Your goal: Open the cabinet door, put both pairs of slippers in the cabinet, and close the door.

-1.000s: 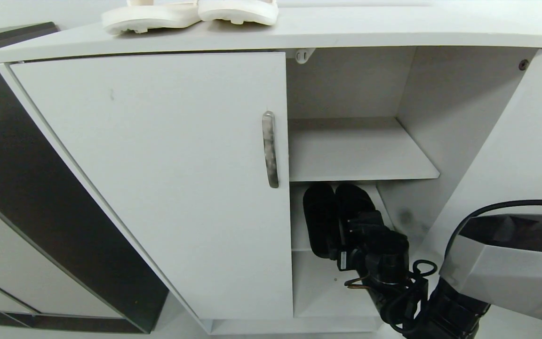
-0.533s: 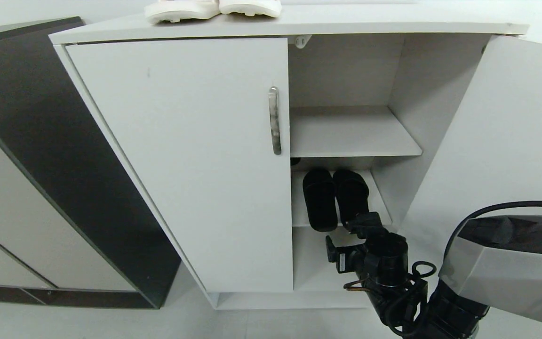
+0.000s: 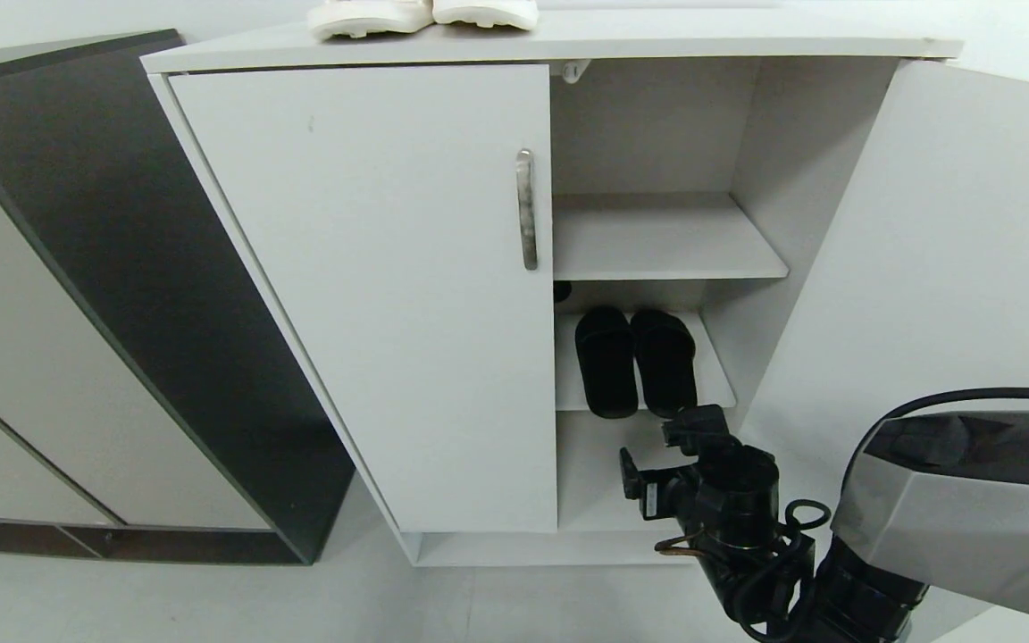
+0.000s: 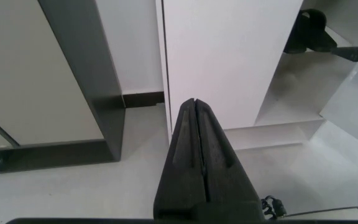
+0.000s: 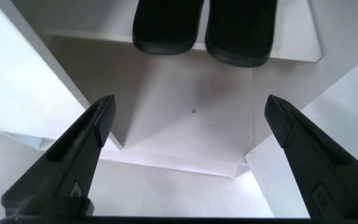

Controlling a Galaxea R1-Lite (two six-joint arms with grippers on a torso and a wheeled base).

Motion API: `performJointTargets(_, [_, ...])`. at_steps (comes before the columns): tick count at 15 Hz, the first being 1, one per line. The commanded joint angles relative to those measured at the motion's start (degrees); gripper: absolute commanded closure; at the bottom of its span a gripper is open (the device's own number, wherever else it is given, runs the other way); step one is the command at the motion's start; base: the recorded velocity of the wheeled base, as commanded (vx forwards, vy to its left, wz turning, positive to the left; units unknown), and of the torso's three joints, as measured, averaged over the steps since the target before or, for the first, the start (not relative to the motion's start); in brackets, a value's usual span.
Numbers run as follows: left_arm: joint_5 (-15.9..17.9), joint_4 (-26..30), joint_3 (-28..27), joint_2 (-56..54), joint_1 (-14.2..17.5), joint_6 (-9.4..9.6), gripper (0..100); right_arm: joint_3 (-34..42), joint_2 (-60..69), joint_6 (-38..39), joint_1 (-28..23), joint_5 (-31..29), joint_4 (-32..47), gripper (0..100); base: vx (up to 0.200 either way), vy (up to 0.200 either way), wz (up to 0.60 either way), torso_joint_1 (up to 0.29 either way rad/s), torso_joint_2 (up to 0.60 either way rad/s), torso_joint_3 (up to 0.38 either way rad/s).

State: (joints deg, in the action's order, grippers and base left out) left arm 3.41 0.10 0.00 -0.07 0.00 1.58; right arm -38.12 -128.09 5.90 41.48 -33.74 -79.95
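White floor lay under the cabinet (image 3: 657, 40), whose right door (image 3: 943, 250) stood open. Black slippers (image 3: 635, 362) sat side by side on the middle shelf. White slippers (image 3: 425, 12) sat on top. The right gripper (image 5: 190, 106) hung spread wide near the black pair, holding nothing. The left gripper (image 4: 194, 104) was pressed closed.

- The cabinet door (image 3: 372, 295) is smooth, matt white laminated board.
- Its handle (image 3: 526, 210) is brushed metal with a dull sheen.
- The black slippers (image 3: 635, 362) look matt and rubbery.
- The white slippers (image 3: 425, 13) have matt, knobbed soles.
- The right end effector (image 5: 190, 106) and left end effector (image 4: 195, 109) are matt black plastic.
- The dark panel (image 3: 121, 223) on the left is smooth, matt grey.
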Motion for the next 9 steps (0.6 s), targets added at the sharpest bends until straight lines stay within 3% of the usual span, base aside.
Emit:
performJointTargets(1, [0.0,0.0,0.0,0.1,0.0,0.09,100,-0.1,-0.2,0.0,-0.1,0.0,0.0,0,0.000,0.000,0.00,0.000,0.00,0.000])
performJointTargets(6, [0.1,0.0,0.0,0.1,0.0,0.17,100,0.0,-0.3,0.0,-0.1,0.0,0.1,0,0.000,0.000,0.00,0.000,0.00,0.000])
performJointTargets(9, [0.1,0.0,0.0,0.1,0.0,0.17,100,0.2,-0.3,0.0,-0.1,0.0,0.0,0,0.000,0.000,0.00,0.004,0.00,0.168])
